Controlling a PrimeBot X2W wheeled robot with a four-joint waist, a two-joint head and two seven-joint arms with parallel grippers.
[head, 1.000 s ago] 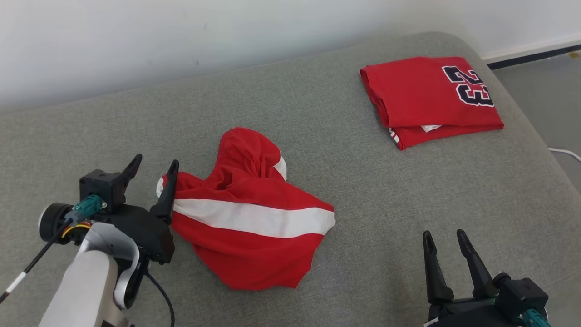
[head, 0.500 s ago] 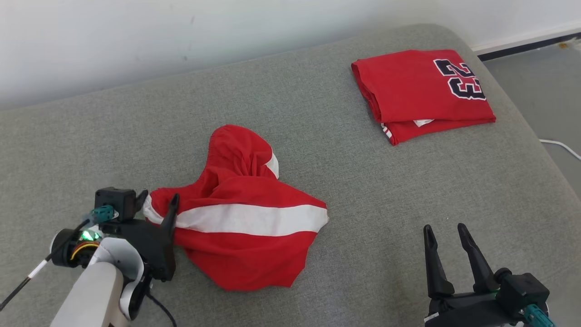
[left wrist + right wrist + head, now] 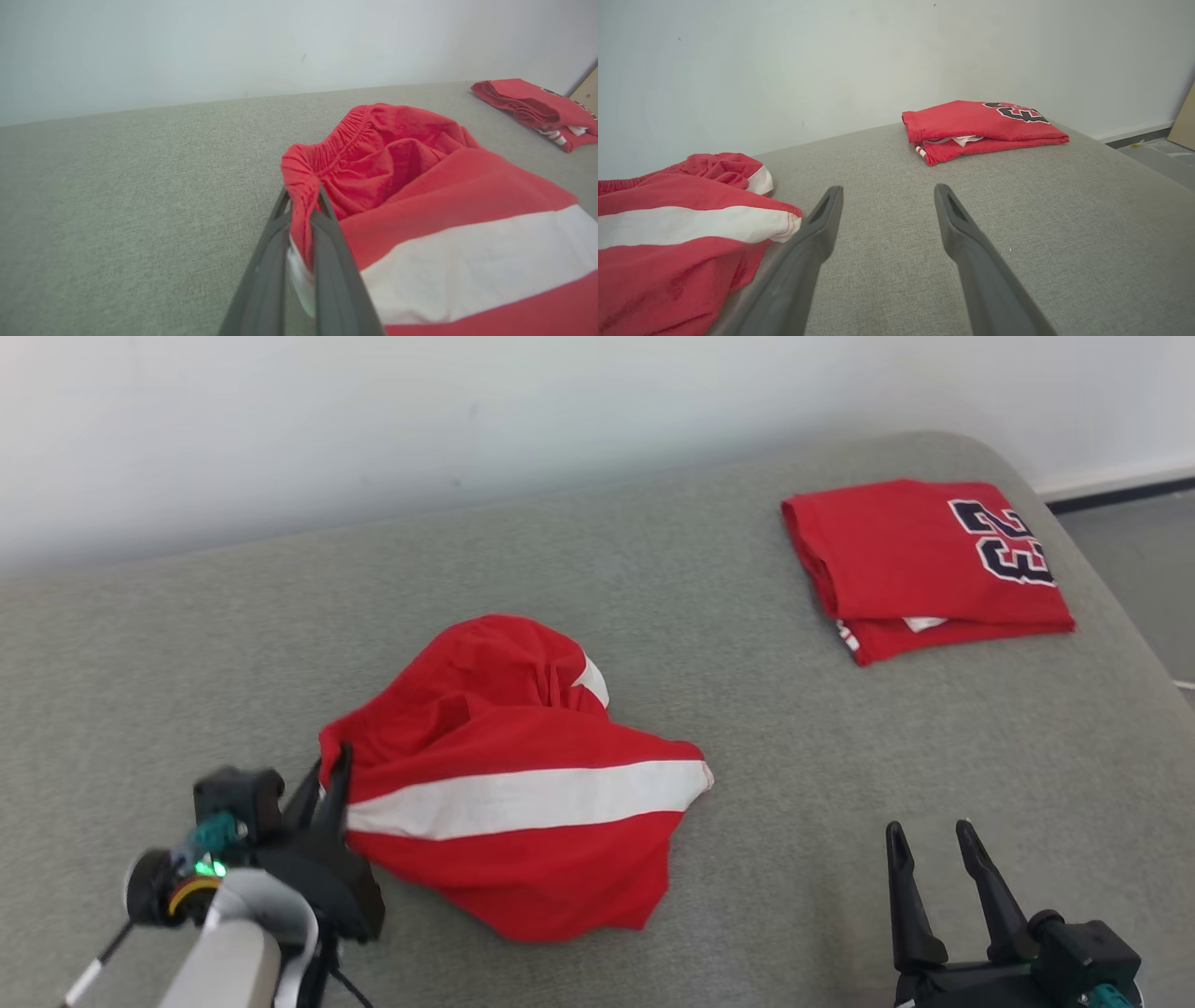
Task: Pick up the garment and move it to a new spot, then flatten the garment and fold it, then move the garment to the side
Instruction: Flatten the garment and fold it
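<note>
Garment [image 3: 523, 803], a pair of red shorts with a broad white band, is pinched at the gathered corner of its elastic waistband [image 3: 345, 135] between the fingers [image 3: 334, 261] of the left gripper [image 3: 331, 763]. They are pressed together on the cloth, and a fold of red and white fabric shows between them in the left wrist view. Beyond that grip, the rest of the garment lies crumpled and bunched near the middle of the grey cushioned surface [image 3: 653, 569], with only the pinched corner looking at all raised. The right gripper [image 3: 929, 826] hovers low at the near edge, well apart from the garment's right end, its fingers [image 3: 971, 242] spread and holding nothing. Farther off, toward the far right corner below the pale wall [image 3: 373, 411], a second red top [image 3: 924, 560], marked with a dark number, sits folded and well apart from the work. On this showing the job is at its very start. The first grasp appears made, while the lift and carry to a new spot, the flattening, the folding and the final move to the side are all not yet done.
</note>
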